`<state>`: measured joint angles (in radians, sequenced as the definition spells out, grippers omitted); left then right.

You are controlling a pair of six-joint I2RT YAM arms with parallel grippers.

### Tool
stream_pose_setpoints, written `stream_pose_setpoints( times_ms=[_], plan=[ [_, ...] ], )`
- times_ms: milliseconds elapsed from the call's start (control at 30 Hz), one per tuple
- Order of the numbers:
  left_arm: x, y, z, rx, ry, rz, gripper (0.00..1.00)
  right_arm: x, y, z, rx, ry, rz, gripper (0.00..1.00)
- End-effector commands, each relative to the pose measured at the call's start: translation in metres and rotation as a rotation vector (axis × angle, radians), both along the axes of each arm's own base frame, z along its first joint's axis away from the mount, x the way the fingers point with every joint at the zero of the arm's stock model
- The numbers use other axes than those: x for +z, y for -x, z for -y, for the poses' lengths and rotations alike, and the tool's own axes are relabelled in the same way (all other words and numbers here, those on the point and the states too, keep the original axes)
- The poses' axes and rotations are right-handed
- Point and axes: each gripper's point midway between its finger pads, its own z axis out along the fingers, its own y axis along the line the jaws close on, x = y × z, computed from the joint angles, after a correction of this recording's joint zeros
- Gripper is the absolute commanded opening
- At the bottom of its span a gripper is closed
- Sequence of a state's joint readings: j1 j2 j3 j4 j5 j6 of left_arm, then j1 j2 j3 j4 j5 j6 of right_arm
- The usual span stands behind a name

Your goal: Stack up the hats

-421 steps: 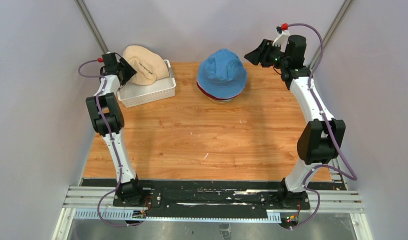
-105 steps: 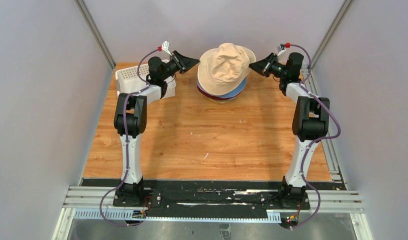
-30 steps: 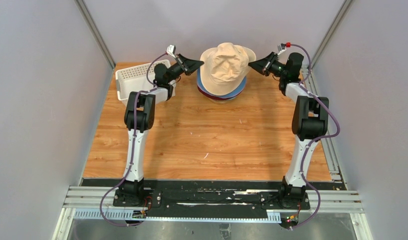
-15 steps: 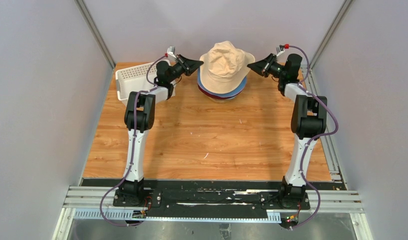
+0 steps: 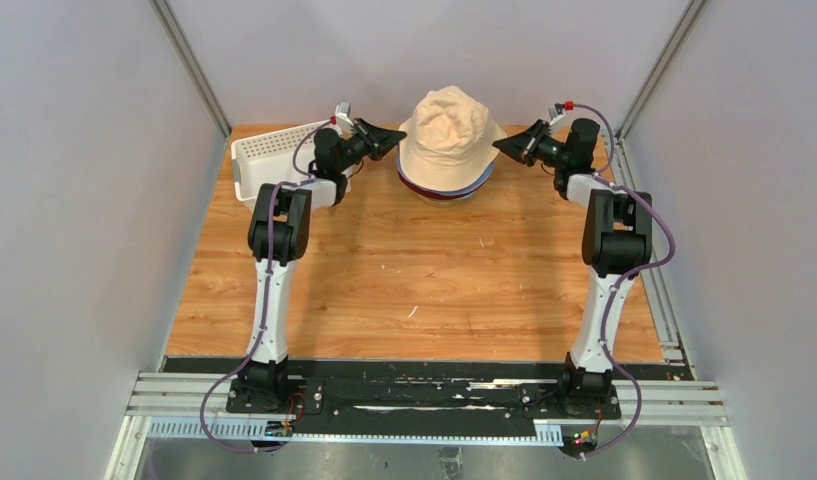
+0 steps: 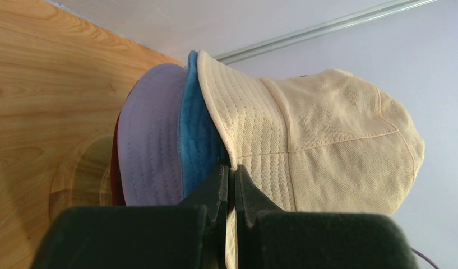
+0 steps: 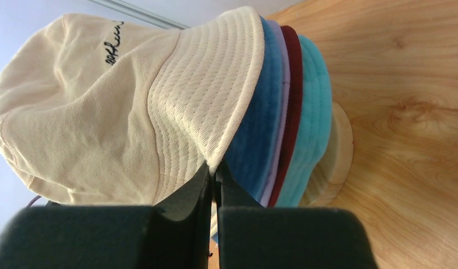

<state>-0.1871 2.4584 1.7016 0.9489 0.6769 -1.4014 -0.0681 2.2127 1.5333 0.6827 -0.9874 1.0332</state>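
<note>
A beige hat (image 5: 447, 125) sits on top of the stack of hats at the back middle of the table. Under it show the blue hat (image 7: 257, 140), lavender hat (image 6: 151, 140), dark red hat (image 7: 291, 101) and teal hat (image 7: 313, 112), all on a wooden stand (image 7: 336, 151). My left gripper (image 5: 399, 132) is shut on the beige hat's left brim (image 6: 229, 140). My right gripper (image 5: 498, 146) is shut on its right brim (image 7: 215, 112).
A white mesh basket (image 5: 269, 160) stands at the back left, behind the left arm. The wooden table (image 5: 414, 280) stretches toward the arm bases. Grey walls close in on both sides and behind.
The right gripper has lowered with the beige hat's brim, pulling the hat further down over the blue one. The brim now sits closer to the stack.
</note>
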Motion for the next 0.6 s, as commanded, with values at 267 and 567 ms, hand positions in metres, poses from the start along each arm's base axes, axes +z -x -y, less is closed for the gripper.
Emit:
stream_pose_setpoints(
  times_ms=[267, 567],
  plan=[
    [-0.004, 0.016, -0.009, 0.017, -0.026, 0.013, 0.00, -0.058, 0.013, 0.010, -0.032, 0.079, -0.090, 0.01],
    [-0.021, 0.028, -0.016, 0.025, -0.031, -0.006, 0.00, -0.066, 0.017, 0.011, -0.035, 0.092, -0.103, 0.01]
  ],
)
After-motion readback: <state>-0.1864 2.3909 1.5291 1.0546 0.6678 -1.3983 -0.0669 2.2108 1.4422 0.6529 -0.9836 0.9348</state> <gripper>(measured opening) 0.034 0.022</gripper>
